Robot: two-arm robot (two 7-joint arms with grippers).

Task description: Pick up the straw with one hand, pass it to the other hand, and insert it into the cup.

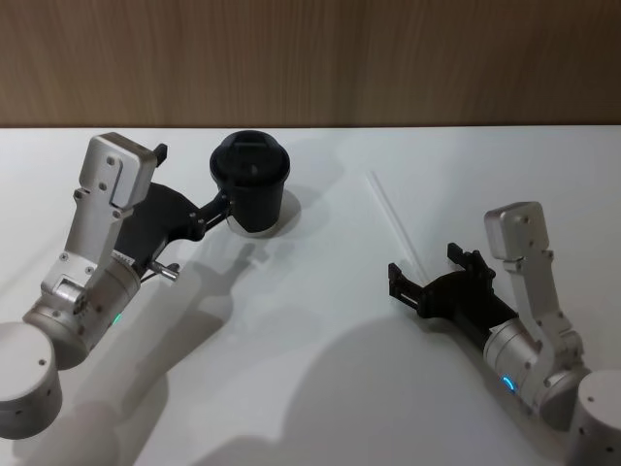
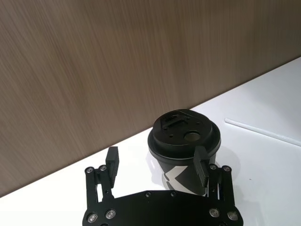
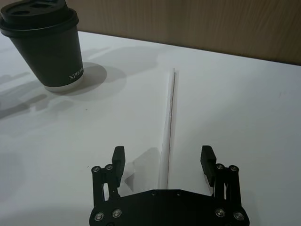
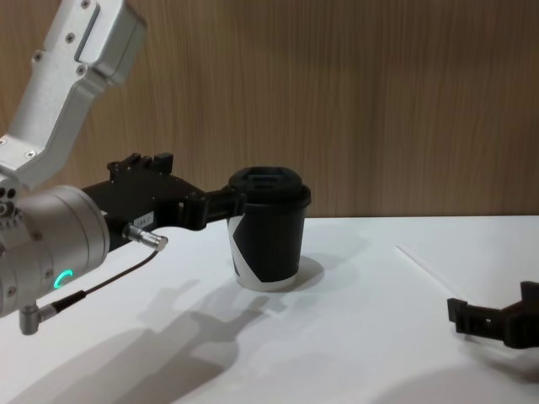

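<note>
White and very thin, the long straight plastic straw lies flat on the white table, right of centre. Its long axis runs from far to near, drifting a little to the right as it comes near.

The straw's near end passes between the fingers of the right gripper, a black claw on a silver arm at the near right, held low over the table. Its fingers are spread wide and hold nothing. One stands on each side of the straw and neither touches it.

The claw points along the straw rather than across it, so I judge that closing would pinch the straw across its width, near that end. This is plainly the nearer arm, and the pick-up should fall to it. It probably needs only a short drop before closing. A straw this thin, flat on the table, could slip under the pads.

At the far left, the left gripper is also spread, beside the small black paper cup with its black plastic lid. One finger is close against the cup's side, though I cannot tell whether it touches. The straw lies well apart from this claw, to the right past the cup.
</note>
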